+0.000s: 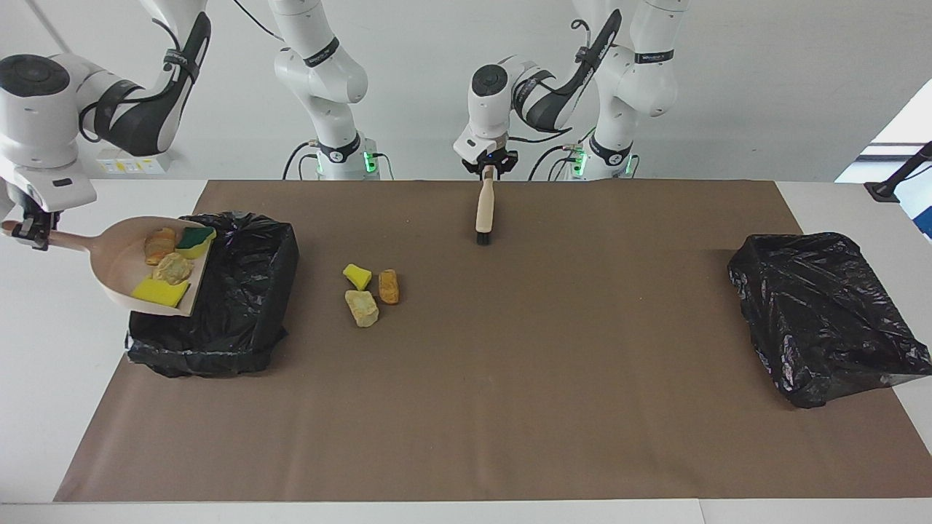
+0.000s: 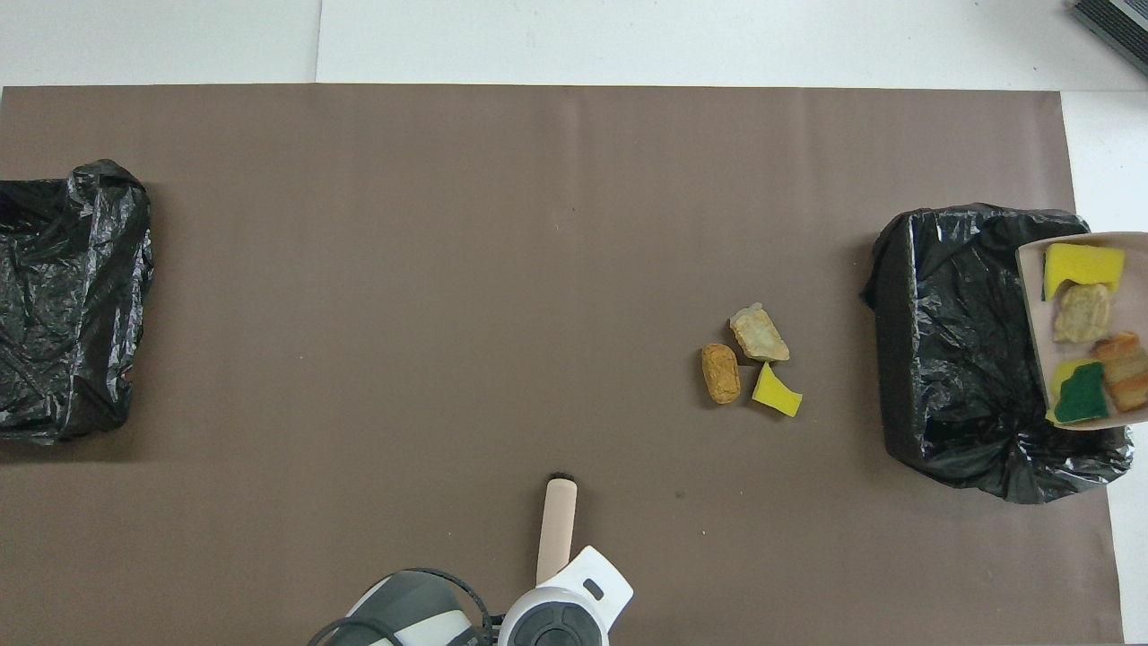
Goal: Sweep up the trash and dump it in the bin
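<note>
- The right gripper (image 1: 29,233) has its jaws pinching the handle of the dustpan (image 1: 120,251), which is held up in the air, tilted, over the rim of the bin (image 1: 240,291) at the right arm's end of the counter (image 1: 44,378).
- Four scraps (image 1: 173,268) lie in the dustpan: two yellow sponges, one of them green-topped, and two bread-like chunks.
- Three more scraps lie on the brown mat (image 1: 510,364), touching or nearly so; in the overhead view they are at 9 o'clock from the bin.
- The left gripper (image 1: 489,172) is at the top of the brush (image 1: 484,207), which hangs slightly tilted, bristles down at the mat, at 6 o'clock in the overhead view. I cannot tell whether its jaws are gripping.
- A second black bag (image 1: 823,320) sits at the left arm's end.
</note>
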`<control>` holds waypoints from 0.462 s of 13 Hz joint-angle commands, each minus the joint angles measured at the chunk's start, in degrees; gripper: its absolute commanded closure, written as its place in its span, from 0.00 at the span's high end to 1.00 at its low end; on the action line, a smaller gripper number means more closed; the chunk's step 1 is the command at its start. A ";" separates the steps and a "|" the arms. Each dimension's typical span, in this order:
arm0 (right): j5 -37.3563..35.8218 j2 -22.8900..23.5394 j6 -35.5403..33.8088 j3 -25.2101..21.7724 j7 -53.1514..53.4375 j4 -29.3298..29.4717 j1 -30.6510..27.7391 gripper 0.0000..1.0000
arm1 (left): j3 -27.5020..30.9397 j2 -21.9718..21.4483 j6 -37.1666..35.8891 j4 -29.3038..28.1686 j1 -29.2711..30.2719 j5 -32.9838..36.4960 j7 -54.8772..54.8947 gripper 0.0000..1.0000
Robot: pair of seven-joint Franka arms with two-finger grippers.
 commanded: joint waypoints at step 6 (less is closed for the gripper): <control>-12.75 -0.08 -0.86 0.72 5.67 0.10 2.04 0.00 | 0.62 4.98 -15.62 20.93 18.11 2.80 15.50 1.00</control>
